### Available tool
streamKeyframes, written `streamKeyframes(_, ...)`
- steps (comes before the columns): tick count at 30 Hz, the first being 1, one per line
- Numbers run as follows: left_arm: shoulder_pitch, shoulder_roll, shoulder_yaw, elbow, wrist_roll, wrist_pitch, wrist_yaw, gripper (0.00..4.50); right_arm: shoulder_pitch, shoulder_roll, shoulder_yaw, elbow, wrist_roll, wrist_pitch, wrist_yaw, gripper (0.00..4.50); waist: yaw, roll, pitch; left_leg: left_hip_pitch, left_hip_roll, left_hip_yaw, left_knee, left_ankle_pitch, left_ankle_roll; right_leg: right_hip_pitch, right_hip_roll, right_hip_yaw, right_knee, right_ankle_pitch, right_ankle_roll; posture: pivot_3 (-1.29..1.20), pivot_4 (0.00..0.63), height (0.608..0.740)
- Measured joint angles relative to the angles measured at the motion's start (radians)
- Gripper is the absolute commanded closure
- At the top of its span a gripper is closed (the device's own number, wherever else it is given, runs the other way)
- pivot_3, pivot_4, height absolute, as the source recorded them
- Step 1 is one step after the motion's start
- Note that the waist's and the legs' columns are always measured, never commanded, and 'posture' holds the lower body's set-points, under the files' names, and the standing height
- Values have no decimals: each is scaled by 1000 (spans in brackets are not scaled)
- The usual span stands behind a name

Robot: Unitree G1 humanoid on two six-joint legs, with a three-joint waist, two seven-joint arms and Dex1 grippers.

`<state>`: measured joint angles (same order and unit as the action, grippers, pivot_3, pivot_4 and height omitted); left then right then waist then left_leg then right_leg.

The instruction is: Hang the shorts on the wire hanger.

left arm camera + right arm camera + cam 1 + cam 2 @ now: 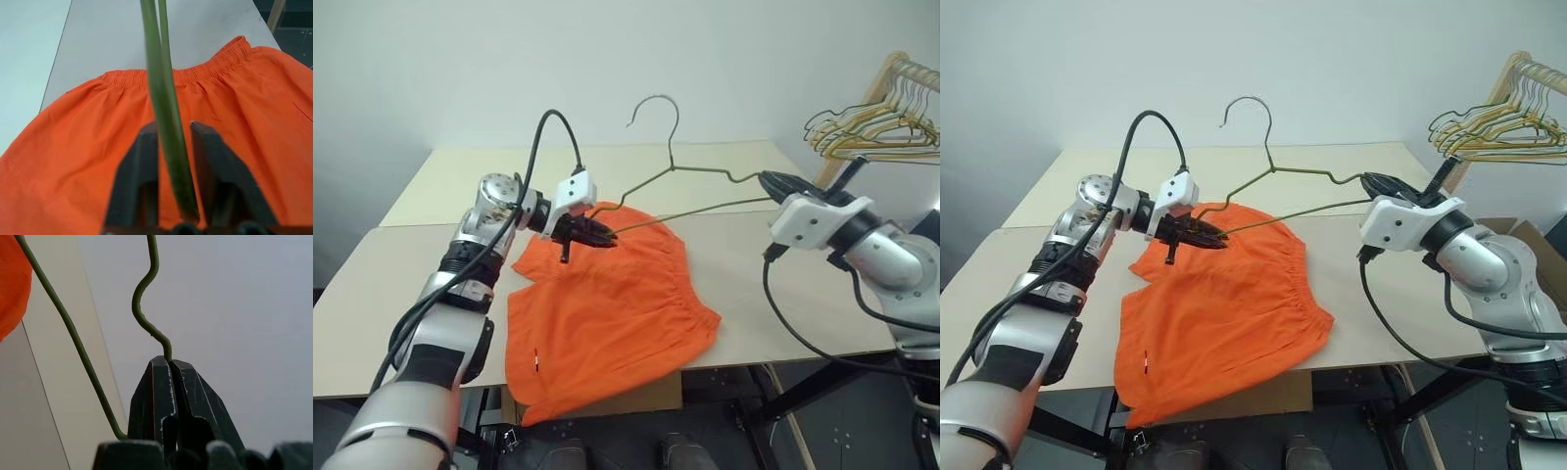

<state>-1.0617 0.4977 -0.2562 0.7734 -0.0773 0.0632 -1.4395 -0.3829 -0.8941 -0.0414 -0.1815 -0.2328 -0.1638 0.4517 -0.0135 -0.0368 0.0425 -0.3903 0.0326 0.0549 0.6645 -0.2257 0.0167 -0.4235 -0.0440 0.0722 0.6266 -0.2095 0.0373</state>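
Observation:
The bright orange shorts (607, 323) lie flat on the table, waistband toward the right, one leg hanging over the front edge. The thin olive wire hanger (674, 137) is held in the air above their far edge, hook up. My left gripper (607, 235) is closing on the hanger's left corner, just over the shorts' top edge; in the left wrist view the wire (168, 147) runs between its black fingers (142, 166). My right gripper (773, 181) is shut on the hanger's right end, where the wire (146, 298) rises in a kink from the closed tips.
A pale beige table (783, 294) carries the shorts, with a seam across it behind them. At the back right a wooden pole holds a bunch of yellow, green and dark hangers (881, 122). Cardboard (646, 397) shows under the front edge.

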Motion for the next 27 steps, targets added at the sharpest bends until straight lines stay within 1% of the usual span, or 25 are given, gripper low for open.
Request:
streamKeyframes(3, 0, -1, 12, 11, 7, 0, 33, 4500, 0, 0, -6, -8, 15, 0, 27, 3772, 0, 0, 0, 0, 0, 0, 0, 0, 0, 0, 0, 0, 0, 0, 0, 52, 0, 740)
streamKeyframes(4, -1, -1, 13, 14, 13, 0, 45, 4500, 0, 0, -8, -8, 26, 0, 40, 3467, 0, 0, 0, 0, 0, 0, 0, 0, 0, 0, 0, 0, 0, 0, 0, 53, 0, 740)
streamKeyframes(6, -13, -12, 13, 34, 24, 0, 67, 4500, 8, -14, -12, -9, 48, -10, 77, 2633, 1, 0, 0, 0, 0, 0, 0, 0, 0, 0, 0, 0, 0, 0, 0, 59, 0, 740)
streamKeyframes(7, -20, -15, 13, 40, 29, 1, 75, 4500, 14, -21, -13, -9, 57, -15, 93, 2366, 2, 0, 0, 0, 0, 0, 0, 0, 0, 0, 0, 0, 0, 0, 0, 60, 0, 740)
streamKeyframes(10, -39, -15, 24, 54, 37, 0, 87, 4500, 44, -48, -15, -20, 96, -28, 165, 1234, 2, 0, 0, 0, 0, 0, 0, 0, 0, 0, 0, 0, 0, 0, 0, 68, 0, 740)
streamKeyframes(13, -40, -8, 24, 59, 47, -15, 83, 4500, 68, -117, -15, -37, 209, 41, 322, 173, 2, 0, 0, 0, 0, -1, 0, 0, 0, 0, 0, 0, 0, 0, 0, 77, 0, 740)
streamKeyframes(17, -39, 15, 18, 64, 81, -89, 62, 4500, 46, -154, -12, -44, 297, 158, 445, 173, 0, 0, 0, 1, 0, 0, 0, 0, 0, 0, 0, 0, 1, 0, 0, 86, 0, 740)
streamKeyframes(19, -36, 25, 13, 65, 94, -122, 51, 4500, -28, -162, 14, -40, 331, 266, 510, 173, -1, 0, 0, 1, 1, 0, 2, 0, 0, 0, 1, 0, 3, 0, 0, 82, 0, 740)
streamKeyframes(21, -35, 26, 10, 67, 106, -139, 46, 4500, -126, -177, 63, -39, 362, 405, 579, 173, 0, 0, 0, 1, 2, -1, 4, 0, 0, 0, 1, 0, 4, 0, -1, 83, 0, 740)
streamKeyframes(23, -34, 25, 10, 68, 115, -150, 44, 4500, -211, -177, 120, -32, 366, 505, 635, 173, 2, 0, 0, 1, 2, -1, 4, 0, 0, 0, 1, -1, 4, -3, -5, 88, 0, 740)
streamKeyframes(27, -34, 21, 9, 73, 123, -151, 41, 4500, -345, -144, 258, 19, 330, 621, 719, 173, 7, 0, 0, -2, 2, 0, 6, 0, 0, -2, 1, -1, 4, -2, -5, 114, 0, 740)
